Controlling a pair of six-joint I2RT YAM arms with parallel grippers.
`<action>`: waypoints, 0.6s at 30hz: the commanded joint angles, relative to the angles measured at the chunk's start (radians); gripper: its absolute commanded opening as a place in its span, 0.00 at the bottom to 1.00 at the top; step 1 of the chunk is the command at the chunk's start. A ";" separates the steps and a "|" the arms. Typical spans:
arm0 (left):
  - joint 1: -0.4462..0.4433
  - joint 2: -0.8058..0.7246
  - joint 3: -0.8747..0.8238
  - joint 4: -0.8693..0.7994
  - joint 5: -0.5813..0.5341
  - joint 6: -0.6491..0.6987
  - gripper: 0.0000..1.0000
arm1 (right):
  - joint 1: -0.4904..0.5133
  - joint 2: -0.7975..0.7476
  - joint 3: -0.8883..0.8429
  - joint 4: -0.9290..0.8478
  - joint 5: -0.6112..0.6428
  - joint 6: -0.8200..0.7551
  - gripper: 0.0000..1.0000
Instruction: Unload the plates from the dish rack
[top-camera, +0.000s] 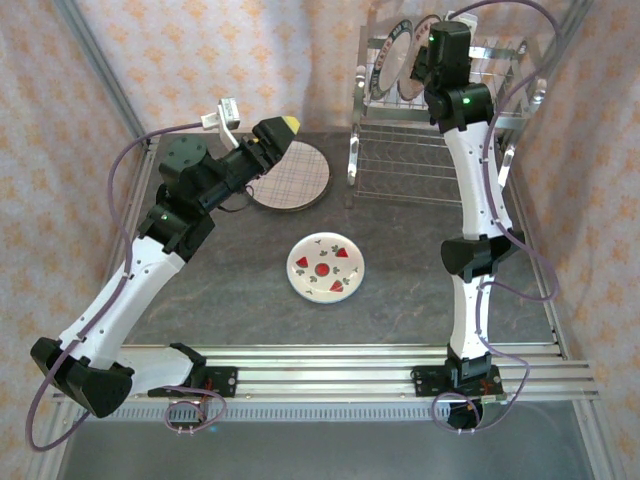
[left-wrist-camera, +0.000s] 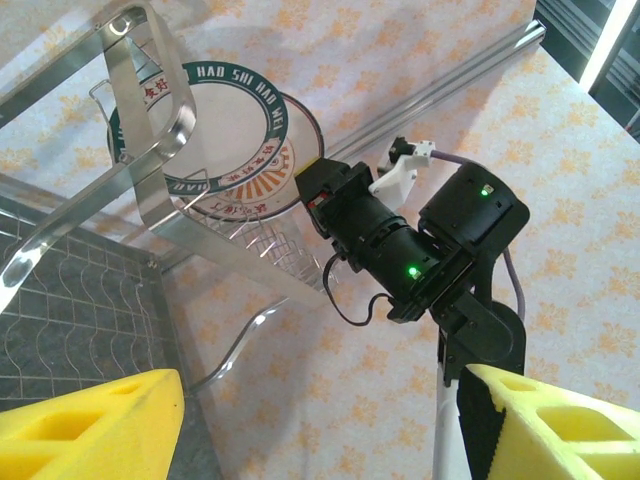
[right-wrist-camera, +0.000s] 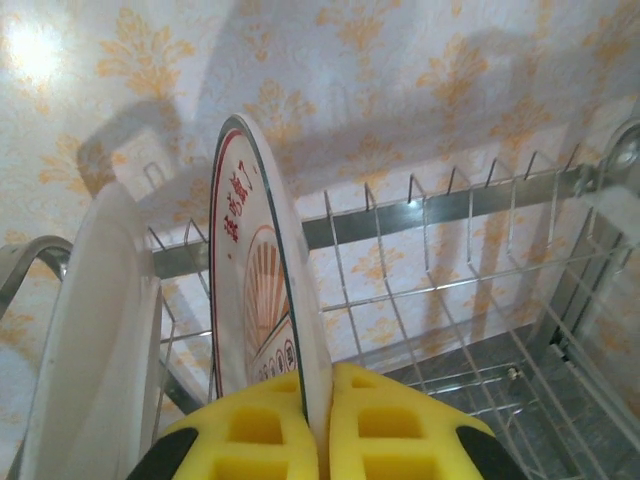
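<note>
The chrome dish rack (top-camera: 430, 130) stands at the back right. Two plates stand upright in its upper tier: a green-rimmed one (left-wrist-camera: 225, 130) and, behind it, one with red lettering and a sunburst (right-wrist-camera: 255, 290). My right gripper (right-wrist-camera: 318, 395) is shut on the near rim of the red-lettered plate, one yellow finger on each face. A plaid-lined plate (top-camera: 290, 180) and a strawberry-print plate (top-camera: 325, 268) lie flat on the table. My left gripper (top-camera: 275, 135) hovers open over the plaid plate's far edge, and nothing lies between its yellow fingers (left-wrist-camera: 90, 425).
The rack's tubular leg (left-wrist-camera: 150, 170) rises close to the left wrist camera. The round dark-green shape at the left is a joint of the left arm. Patterned walls close in the back and sides. The right arm (top-camera: 465, 180) reaches up along the rack's front.
</note>
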 joint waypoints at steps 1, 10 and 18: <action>-0.008 -0.017 -0.014 0.070 0.021 -0.026 0.75 | 0.034 -0.022 0.053 0.071 0.090 -0.068 0.00; -0.015 0.000 -0.050 0.311 -0.001 -0.144 0.79 | 0.063 -0.071 0.051 0.073 0.191 -0.137 0.00; -0.026 0.001 -0.048 0.402 -0.080 -0.140 0.80 | 0.067 -0.108 0.051 0.073 0.218 -0.142 0.00</action>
